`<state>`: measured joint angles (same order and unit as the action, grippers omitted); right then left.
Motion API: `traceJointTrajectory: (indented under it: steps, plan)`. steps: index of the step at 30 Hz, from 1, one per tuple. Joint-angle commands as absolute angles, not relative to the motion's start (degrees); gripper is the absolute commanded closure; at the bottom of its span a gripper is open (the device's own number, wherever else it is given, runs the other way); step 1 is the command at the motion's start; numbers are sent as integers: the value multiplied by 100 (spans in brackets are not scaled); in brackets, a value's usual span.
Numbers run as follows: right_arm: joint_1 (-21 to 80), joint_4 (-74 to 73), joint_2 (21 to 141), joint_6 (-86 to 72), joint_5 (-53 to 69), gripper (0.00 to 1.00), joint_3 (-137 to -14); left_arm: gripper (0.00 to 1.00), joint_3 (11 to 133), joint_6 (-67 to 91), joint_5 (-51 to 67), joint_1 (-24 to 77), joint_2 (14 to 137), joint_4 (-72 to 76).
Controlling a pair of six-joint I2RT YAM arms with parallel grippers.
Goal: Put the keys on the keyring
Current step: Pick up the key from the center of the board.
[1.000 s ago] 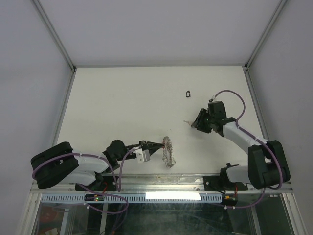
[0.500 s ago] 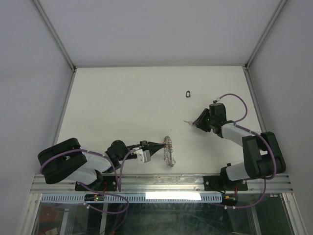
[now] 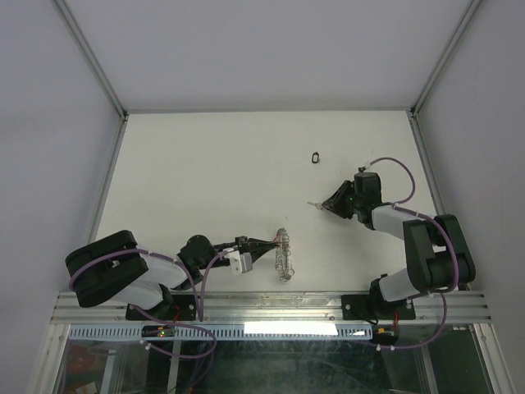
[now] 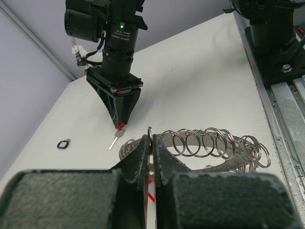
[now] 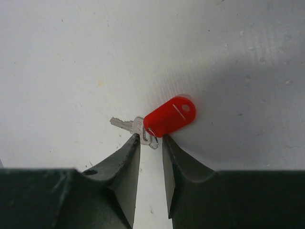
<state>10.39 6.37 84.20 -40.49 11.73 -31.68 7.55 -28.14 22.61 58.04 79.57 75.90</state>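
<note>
A silver key with a red tag (image 5: 170, 116) lies on the white table; it also shows in the top view (image 3: 312, 203) and the left wrist view (image 4: 114, 140). My right gripper (image 5: 151, 139) points down at it, jaws narrowly open, tips either side of the key's small ring. The right gripper also shows in the top view (image 3: 325, 205). The grey keyring (image 3: 284, 254) stands tilted near the front edge. My left gripper (image 4: 151, 139) is shut on one wire loop of the keyring (image 4: 214, 145). A small black ring-shaped tag (image 3: 316, 156) lies apart, further back.
The black ring-shaped tag also shows at the left of the left wrist view (image 4: 63, 143). The right arm's base (image 4: 279, 47) and the metal rail (image 4: 290, 109) lie along the table's near edge. Grey walls with metal frame posts close in the table (image 3: 205, 180).
The right arm has shifted its elbow slightly to the left, while its gripper tip stayed at the red-tagged key. The left gripper and keyring have barely moved.
</note>
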Motion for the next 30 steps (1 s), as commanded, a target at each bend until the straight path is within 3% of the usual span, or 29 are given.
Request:
traceJointTrajectory:
  steps: [1, 14, 30]
  plan:
    - [997, 739, 8445, -4043, 1420, 71, -3107, 100, 765, -2887, 2397, 5788, 8008, 7807]
    - [986, 772, 8620, -3934, 1453, 72, -3177, 100, 756, -2931, 2399, 5789, 8020, 7780]
    - [984, 1065, 8689, -3644, 1465, 91, -3127, 100, 763, -2973, 2360, 5783, 8008, 7700]
